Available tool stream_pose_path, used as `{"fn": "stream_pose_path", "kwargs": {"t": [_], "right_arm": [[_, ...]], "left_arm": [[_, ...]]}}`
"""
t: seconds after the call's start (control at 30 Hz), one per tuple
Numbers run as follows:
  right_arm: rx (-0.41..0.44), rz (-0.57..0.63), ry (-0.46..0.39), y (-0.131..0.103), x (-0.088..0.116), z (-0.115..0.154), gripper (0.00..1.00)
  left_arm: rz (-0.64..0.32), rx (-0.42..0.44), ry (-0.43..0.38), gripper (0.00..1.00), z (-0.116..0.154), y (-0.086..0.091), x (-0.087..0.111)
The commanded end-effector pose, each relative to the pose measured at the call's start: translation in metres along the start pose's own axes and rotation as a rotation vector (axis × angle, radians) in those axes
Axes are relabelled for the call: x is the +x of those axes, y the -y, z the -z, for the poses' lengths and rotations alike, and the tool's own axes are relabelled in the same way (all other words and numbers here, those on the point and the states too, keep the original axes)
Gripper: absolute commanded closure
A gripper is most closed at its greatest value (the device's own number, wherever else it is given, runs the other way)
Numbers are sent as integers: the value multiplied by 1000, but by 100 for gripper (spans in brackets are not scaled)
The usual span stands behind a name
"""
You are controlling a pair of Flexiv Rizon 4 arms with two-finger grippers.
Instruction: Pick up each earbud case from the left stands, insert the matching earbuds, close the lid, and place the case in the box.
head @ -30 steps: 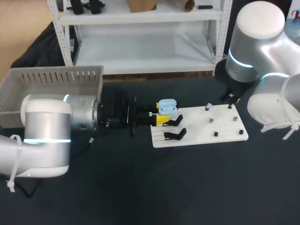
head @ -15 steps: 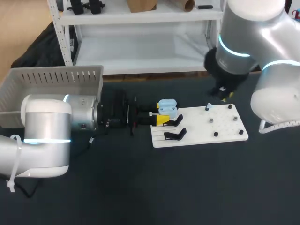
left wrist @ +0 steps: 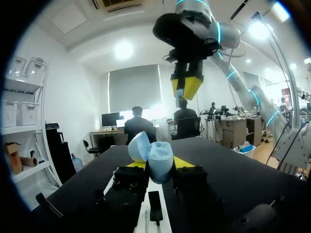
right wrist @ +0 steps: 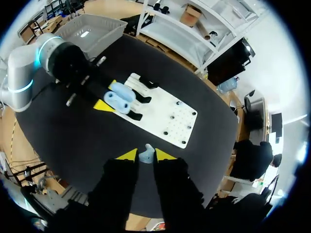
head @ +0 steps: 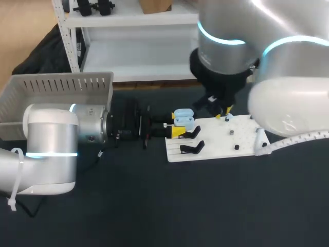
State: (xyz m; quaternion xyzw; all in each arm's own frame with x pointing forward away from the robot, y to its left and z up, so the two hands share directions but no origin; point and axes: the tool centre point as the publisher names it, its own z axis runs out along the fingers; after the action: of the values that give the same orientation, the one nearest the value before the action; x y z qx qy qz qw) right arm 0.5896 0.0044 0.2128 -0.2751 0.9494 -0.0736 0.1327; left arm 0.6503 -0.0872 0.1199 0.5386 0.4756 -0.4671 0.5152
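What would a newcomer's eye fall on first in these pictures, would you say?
The pale blue earbud case, lid open, sits gripped by the yellow-tipped left gripper at the left end of the white board. Above the board hangs the right gripper, pinching a small pale blue earbud.

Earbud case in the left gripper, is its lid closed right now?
No, the earbud case between the fingers of the left gripper has its lid swung back, standing open.

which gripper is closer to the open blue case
Left. The left gripper is shut on the blue case; the right gripper, holding an earbud, hangs above and apart from it.
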Motion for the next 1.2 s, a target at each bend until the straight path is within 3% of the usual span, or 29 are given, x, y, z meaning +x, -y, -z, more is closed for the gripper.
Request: {"fn": "stream_pose_path", "kwargs": {"t": [0.03,0.4,0.5,0.7,0.83,0.97,1.2], "right_arm": [[11,-15,-16,-17,-2,3,100],[11,-15,-16,-17,-2,3,100],[27,-105,-19,-24,-9,2,100],[-58,-357,-42,-41,-30,-10,100],[-57,-463,-72,-45,-38,-15,100],[-17,-511,-106,-43,-44,-18,100],[-30,-511,-115,-44,-43,-19,100]], "left_arm": [[-1,-5,-2,100,0,1,0],[-1,-5,-2,100,0,1,0],[-1,-5,-2,100,0,1,0],[-1,-5,-2,100,0,1,0],[-1,-5,-2,100,0,1,0],[-1,-5,-2,100,0,1,0],[-1,-5,-2,100,0,1,0]]}}
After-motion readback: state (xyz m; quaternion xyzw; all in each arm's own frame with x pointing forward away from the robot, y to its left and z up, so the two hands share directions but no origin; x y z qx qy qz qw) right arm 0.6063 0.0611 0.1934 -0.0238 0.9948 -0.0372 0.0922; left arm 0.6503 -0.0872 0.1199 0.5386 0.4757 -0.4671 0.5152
